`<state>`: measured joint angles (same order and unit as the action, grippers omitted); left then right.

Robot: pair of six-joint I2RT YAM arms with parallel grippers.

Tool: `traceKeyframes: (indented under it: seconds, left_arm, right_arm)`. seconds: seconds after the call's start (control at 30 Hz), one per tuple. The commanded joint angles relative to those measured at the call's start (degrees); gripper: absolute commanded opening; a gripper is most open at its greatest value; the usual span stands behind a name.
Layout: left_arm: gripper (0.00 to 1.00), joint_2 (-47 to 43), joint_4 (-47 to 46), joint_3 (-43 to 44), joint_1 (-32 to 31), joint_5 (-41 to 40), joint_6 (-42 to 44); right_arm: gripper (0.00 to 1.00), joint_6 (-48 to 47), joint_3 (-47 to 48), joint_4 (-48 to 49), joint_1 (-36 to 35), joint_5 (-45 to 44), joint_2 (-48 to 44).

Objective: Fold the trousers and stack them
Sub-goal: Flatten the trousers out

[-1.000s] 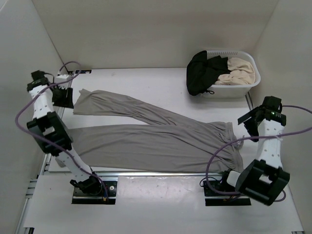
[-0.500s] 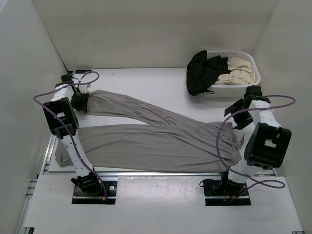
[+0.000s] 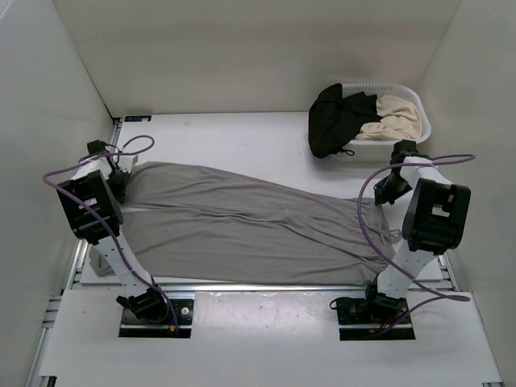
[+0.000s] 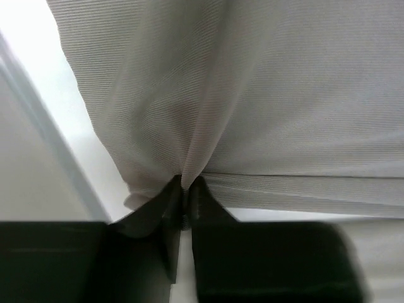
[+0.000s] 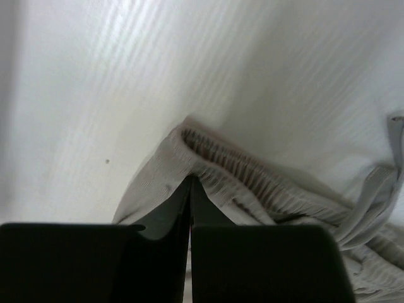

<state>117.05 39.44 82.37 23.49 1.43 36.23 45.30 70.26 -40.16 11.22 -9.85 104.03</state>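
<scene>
The grey trousers [image 3: 258, 226] lie across the table, legs to the left and waistband to the right. The far leg lies close against the near leg. My left gripper [image 3: 121, 184] is at the far leg's cuff. In the left wrist view it [image 4: 186, 184] is shut on a pinch of that grey cloth [image 4: 252, 95], which fans out from the tips. My right gripper [image 3: 390, 192] is at the far corner of the waistband. Its wrist view shows it [image 5: 190, 182] shut on the cloth just below the gathered elastic [image 5: 240, 167].
A white basket [image 3: 413, 139] stands at the back right with a black garment [image 3: 334, 121] hanging over its rim and a beige one [image 3: 395, 117] inside. White walls close in on the left, right and back. A drawstring [image 5: 379, 183] trails from the waistband.
The left gripper has pulled the far leg's cuff toward the near leg, so the two legs lie together. The right gripper has moved onto the waistband corner and shut.
</scene>
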Motion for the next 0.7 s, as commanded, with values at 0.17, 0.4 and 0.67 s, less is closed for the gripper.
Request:
traceKeyframes:
  seconds: [0.17,0.4,0.67]
  left_arm:
    - [0.74,-3.4,8.1,3.5,2.3,0.5,2.5]
    - [0.78,5.3,14.5,27.2,0.6,8.3,-4.9]
    - [0.82,19.6,14.5,38.3,-1.9,5.8,-8.3]
  right_arm:
    - [0.18,-3.0,6.5,0.1,0.2,-2.0,-0.1]
    - [0.48,-7.2,6.0,1.0,0.2,-0.8,-5.7]
    - [0.71,-9.1,11.1,-0.4,-0.3,2.4,2.8]
